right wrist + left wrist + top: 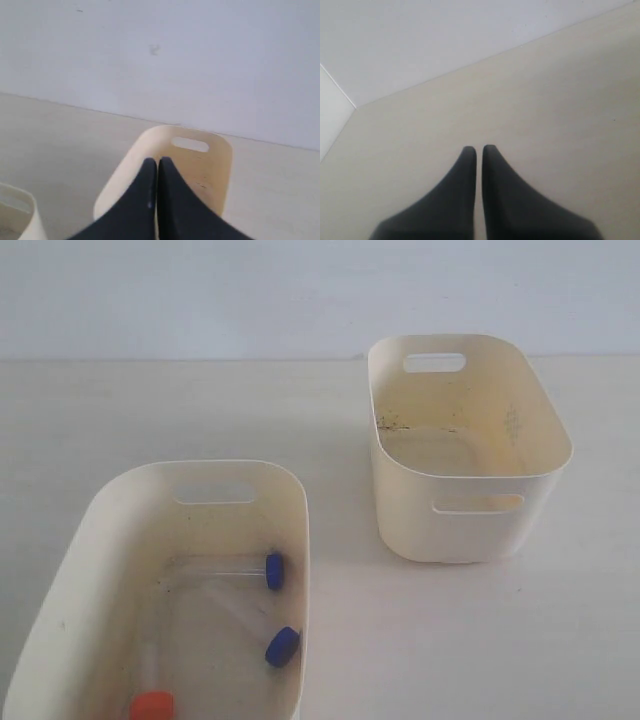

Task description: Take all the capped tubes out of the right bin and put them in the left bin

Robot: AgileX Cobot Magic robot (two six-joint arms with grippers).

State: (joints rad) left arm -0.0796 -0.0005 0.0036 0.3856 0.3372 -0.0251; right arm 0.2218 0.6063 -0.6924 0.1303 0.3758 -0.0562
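At the near left, the left bin [110, 540] holds all three tubes, lying flat on its floor. The orange tube [152, 706] is nearest. The near blue tube [282, 645] and far blue tube [272, 570] have their caps close by the bin's right wall. They lie loose, as dropped things do.

My left pincer [479, 150] is pressed together on nothing, over bare surface [545, 100].

Further right and farther off, the right bin [470, 530] stands well apart. I see stains on its floor but no tube. My right pincer [158, 162] is also pressed together, empty, with that bin just beyond its tips.

I judge the job done, since there is nothing left to carry and both arms sit outside the exterior view.
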